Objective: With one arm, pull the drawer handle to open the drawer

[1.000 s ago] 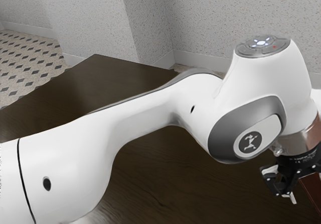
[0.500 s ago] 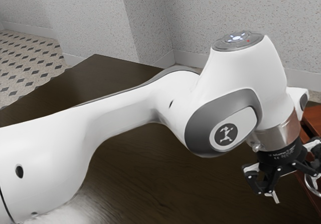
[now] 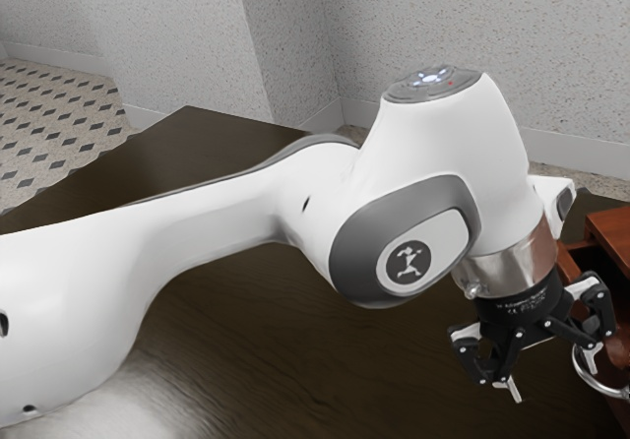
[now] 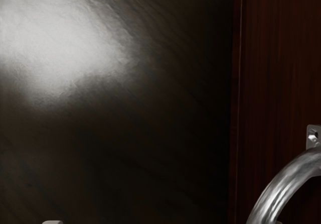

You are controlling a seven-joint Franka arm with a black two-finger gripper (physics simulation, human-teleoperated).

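**Pull stage: hand at the handle, jaws wide**

The gripper [image 3: 549, 365] is hanging low over the table [image 3: 295, 370] at the exterior view's right edge, w/ the jaws standing wide apart and not clamping anything I can make out. The drawer handle [image 3: 589, 373], a silver loop, is sitting just beside the finger [image 3: 597, 311] nearer the cabinet [image 3: 612, 234]. That finger looks to be hooking into the loop, but the contact is too small to confirm. In the wrist view the drawer handle [image 4: 283, 186] is curving up to its mounting plate [image 4: 313, 135] on the red-brown drawer front [image 4: 278, 73], right under the hand.

Step in hand, as I'm reading it: engaging/pulling the handle, i.e. the main step. A dark gap is showing in the cabinet behind the wrist, so the drawer is prob. partly out; how far, can't tell.

The next move is calling for a straight pull away from the cabinet, toward the exterior view's left, keeping the hand level so the loop isn't slipping off an open finger. Closing on the loop first would be making it safer.

Around: dark tabletop w/ a bright glare patch [image 4: 55, 43], speckled wall [image 3: 443, 26], tiled floor [image 3: 49, 104]. No object is sitting in the pull path. The arm's own forearm [image 3: 197, 252] is occupying that side, so retreat room is depending on the joints folding back.
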